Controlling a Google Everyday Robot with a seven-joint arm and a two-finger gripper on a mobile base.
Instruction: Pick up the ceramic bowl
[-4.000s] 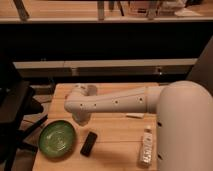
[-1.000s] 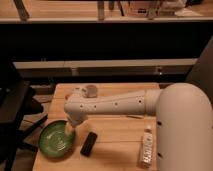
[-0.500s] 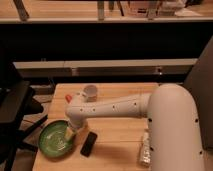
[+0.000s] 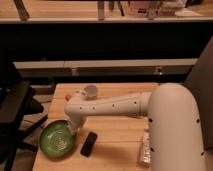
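Observation:
The ceramic bowl (image 4: 56, 140) is a wide, shallow green glazed bowl at the front left of the wooden table (image 4: 115, 135). My white arm reaches from the right across the table and bends down at its left end. The gripper (image 4: 74, 131) hangs under that bend, right at the bowl's right rim, mostly hidden by the wrist. A black phone-like slab (image 4: 89, 143) lies just right of the bowl.
A small white cup (image 4: 90, 91) stands behind the arm near the table's back edge. A clear plastic bottle (image 4: 145, 150) lies at the front right. A dark chair (image 4: 15, 107) stands left of the table. A dark shelf wall runs behind.
The arm has swung left and lowered, bringing the gripper down from above the table's middle to the bowl's right rim. The bowl, slab and bottle have not moved.

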